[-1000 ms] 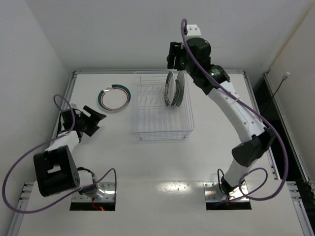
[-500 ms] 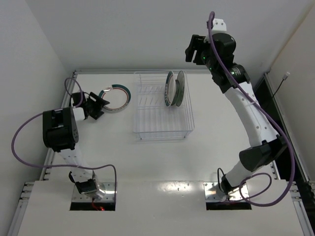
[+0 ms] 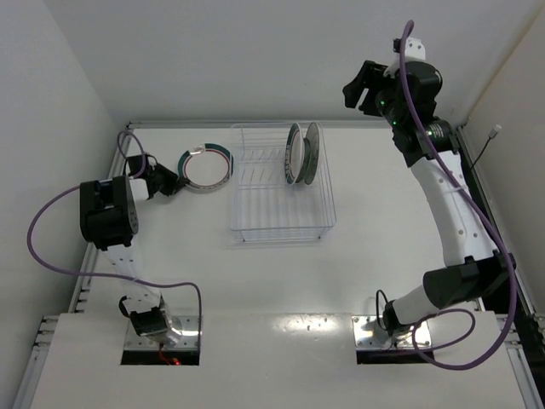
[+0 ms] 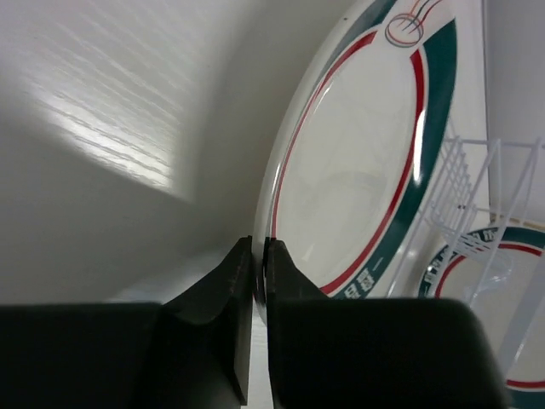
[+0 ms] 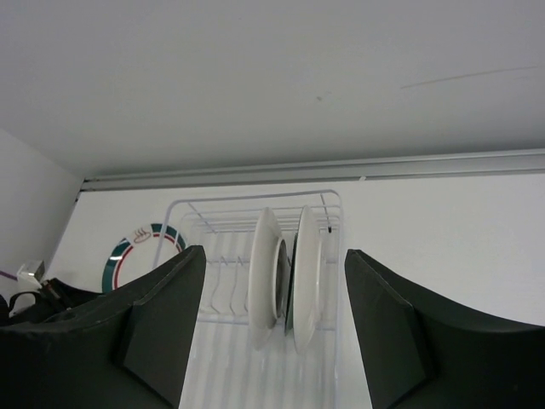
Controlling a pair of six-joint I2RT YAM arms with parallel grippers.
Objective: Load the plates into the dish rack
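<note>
A white plate with a teal rim band lies on the table left of the dish rack. My left gripper is shut on that plate's near left rim, one finger on each face. Two white plates stand upright in the rack's back right slots, also in the right wrist view, with a dark green edge between them. My right gripper is open and holds nothing, high above the table behind the rack's right corner.
The rack's wire shows at the right of the left wrist view, with a racked plate behind it. A metal rail edges the table close to the left arm. White walls stand at the back and left.
My left gripper reached the lying plate's rim and shut on it. My right arm rose and swung right, away from the racked plates.
</note>
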